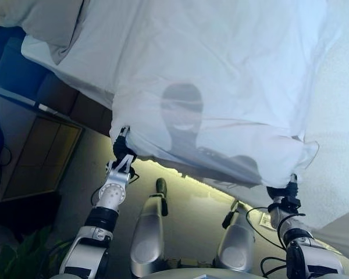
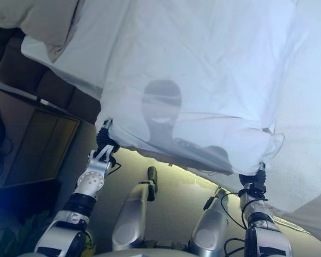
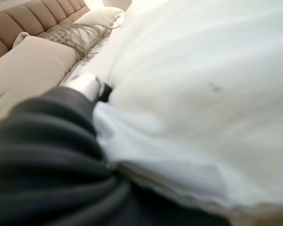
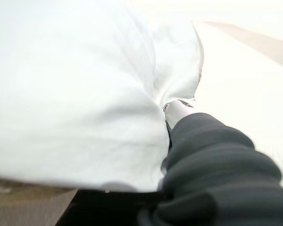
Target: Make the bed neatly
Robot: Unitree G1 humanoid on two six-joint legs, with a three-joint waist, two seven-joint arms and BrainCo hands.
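Bedding position: the white duvet [image 1: 221,75] is lifted by its near edge and hangs stretched between my two hands, above the white mattress [image 1: 337,168]. At far left, beige pillows [image 3: 28,70] lie against the padded headboard [image 3: 33,19]. My left hand [image 1: 121,148] meets the duvet's left corner; cloth bunches over a finger [image 3: 87,84], and the fingers are pinching it. My right hand [image 1: 282,195] meets the right corner, where the fabric gathers over it; its fingers are pinching it too.
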